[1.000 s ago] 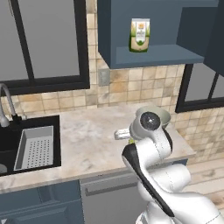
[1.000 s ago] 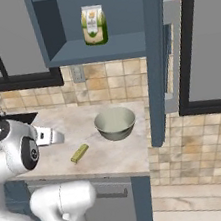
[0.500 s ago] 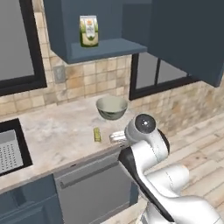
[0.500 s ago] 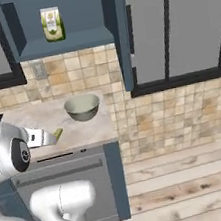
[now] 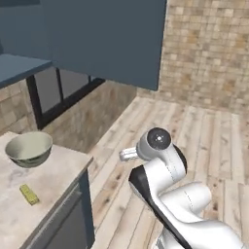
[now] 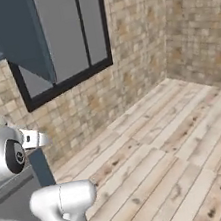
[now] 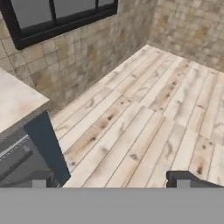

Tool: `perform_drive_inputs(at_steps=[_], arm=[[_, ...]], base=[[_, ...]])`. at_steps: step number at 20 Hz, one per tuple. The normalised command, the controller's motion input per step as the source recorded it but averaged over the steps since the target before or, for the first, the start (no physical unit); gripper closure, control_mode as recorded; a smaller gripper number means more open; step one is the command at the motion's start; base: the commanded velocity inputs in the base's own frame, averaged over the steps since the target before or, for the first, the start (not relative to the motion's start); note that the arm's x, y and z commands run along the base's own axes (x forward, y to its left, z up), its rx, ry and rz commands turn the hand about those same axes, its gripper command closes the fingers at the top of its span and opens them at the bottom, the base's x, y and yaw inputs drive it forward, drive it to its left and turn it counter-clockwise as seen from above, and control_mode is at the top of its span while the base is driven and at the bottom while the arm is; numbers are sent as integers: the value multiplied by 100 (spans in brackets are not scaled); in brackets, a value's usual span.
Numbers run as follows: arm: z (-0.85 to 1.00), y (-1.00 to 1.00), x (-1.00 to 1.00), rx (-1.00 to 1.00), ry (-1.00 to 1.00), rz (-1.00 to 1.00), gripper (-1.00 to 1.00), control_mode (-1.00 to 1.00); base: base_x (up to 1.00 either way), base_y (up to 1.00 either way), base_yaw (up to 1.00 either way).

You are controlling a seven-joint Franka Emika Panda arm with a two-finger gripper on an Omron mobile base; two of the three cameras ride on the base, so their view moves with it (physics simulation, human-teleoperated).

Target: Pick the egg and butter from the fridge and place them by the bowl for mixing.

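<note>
**Base swung away from the counter, butter already by the bowl**

Since the earlier pictures the whole scene is shifted: the sink is gone from sight and the wall shelf only partly seen, and the pale marble counter (image 5: pixel 53 180) is now seen at the far left, which is read as the base turning, not as things moving. A small bright yellow butter stick (image 5: pixel 29 194) is seen lying on that counter, near the grey-green round bowl (image 5: pixel 28 149) but not touching it. The two-finger gripper (image 7: pixel 111 180) is carried with its dark tips well apart and nothing between them. The egg is judged still to be fetched. The arm is best kept tucked while the black-framed fridge is sought, so that the dark blue cabinet corner (image 7: pixel 46 146) is cleared.
</note>
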Motion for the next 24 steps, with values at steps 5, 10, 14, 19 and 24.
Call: perform_drive_inputs(at_steps=[5, 10, 14, 19, 24], arm=[[0, 0, 0, 0, 0, 0, -100, 100], [0, 0, 0, 0, 0, 0, -100, 100], [0, 0, 0, 0, 0, 0, -100, 100], [0, 0, 0, 0, 0, 0, -100, 100], [0, 0, 0, 0, 0, 0, -100, 100]], base=[[0, 0, -100], [0, 0, -100], [0, 0, -100], [0, 0, -100], [0, -6, -99]])
